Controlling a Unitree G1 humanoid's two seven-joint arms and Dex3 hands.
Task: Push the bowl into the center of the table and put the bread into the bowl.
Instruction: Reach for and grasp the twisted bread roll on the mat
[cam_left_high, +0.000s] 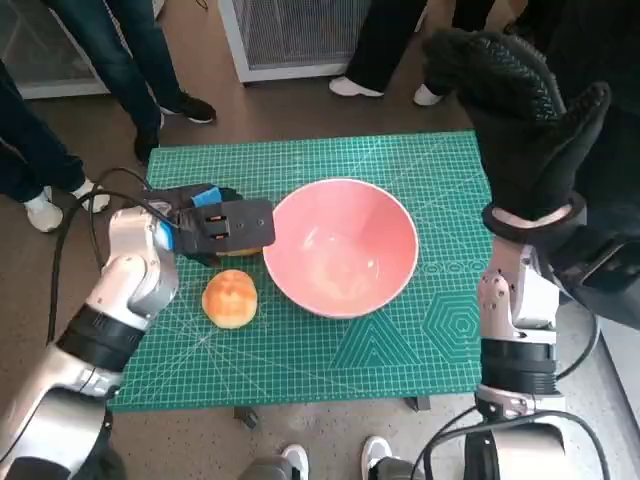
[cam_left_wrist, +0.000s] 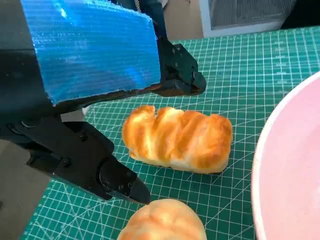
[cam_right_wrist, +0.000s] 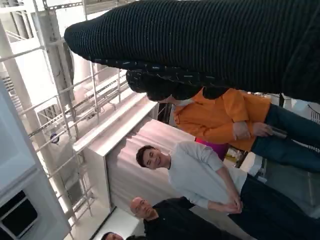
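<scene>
The pink bowl (cam_left_high: 340, 245) stands near the middle of the green mat (cam_left_high: 420, 160); its rim (cam_left_wrist: 280, 170) shows in the left wrist view. A braided golden loaf (cam_left_wrist: 177, 140) lies left of the bowl, mostly hidden under my left hand (cam_left_high: 215, 225) in the head view. That hand hovers over the loaf with its black fingers (cam_left_wrist: 115, 180) spread on either side and a gap to the crust. A round bun (cam_left_high: 230, 297) (cam_left_wrist: 162, 222) lies just in front of the loaf. My gloved right hand (cam_left_high: 530, 110) (cam_right_wrist: 200, 45) is raised high off the table's right side, holding nothing.
The green cutting mat covers the small table, whose edges lie close on all sides. Legs and feet of several people stand beyond the far edge and at the left (cam_left_high: 60, 150). The right wrist view shows people (cam_right_wrist: 200, 170) in the room, not the table.
</scene>
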